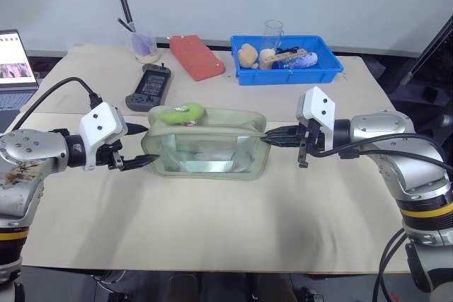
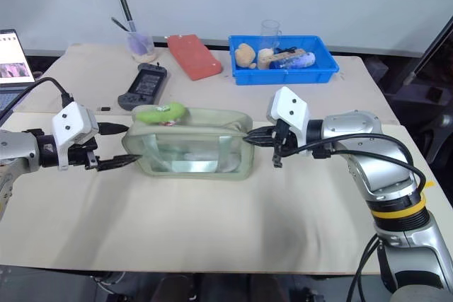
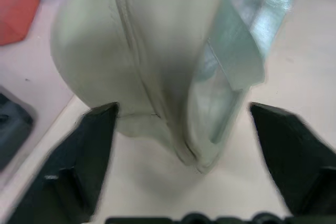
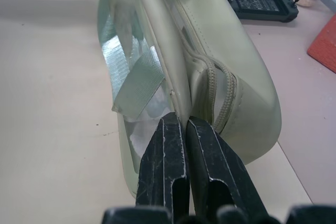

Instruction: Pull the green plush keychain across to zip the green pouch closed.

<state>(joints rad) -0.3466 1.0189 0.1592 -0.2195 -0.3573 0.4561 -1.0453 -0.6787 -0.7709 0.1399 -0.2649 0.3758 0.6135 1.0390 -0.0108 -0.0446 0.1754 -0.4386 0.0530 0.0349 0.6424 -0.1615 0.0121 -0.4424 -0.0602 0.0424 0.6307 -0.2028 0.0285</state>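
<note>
- Pale beige tabletop point(image 1: 212, 231) against a plain wall; at the far edge sit a blue plastic bin point(image 1: 287, 68) of small items, a flat red block point(image 1: 196, 56) and a dark handheld controller point(image 1: 148, 86).
- The pale sage-green boxy fabric pouch with a clear window panel point(image 1: 205, 145) stands mid-table, between the two arms.
- The small lime-green fuzzy keychain with a bit of pink point(image 1: 182, 113) lies on top of the pouch, at the end nearer the left arm.
- Handling, as a judgement: the pouch looks light and soft-walled, likely to buckle or slide when the zipper is tugged, so one end needs anchoring. The charm is squashy and light; pinch it close to the zipper pull.
- Right gripper point(image 4: 186, 129): pinched shut on the pouch's end seam, reaching in nearly level from the right.
- Left gripper point(image 1: 138, 148): part open around the pouch's other end, holding nothing, fingers point(image 3: 84, 156) apart from the fabric, pointing slightly downward.
</note>
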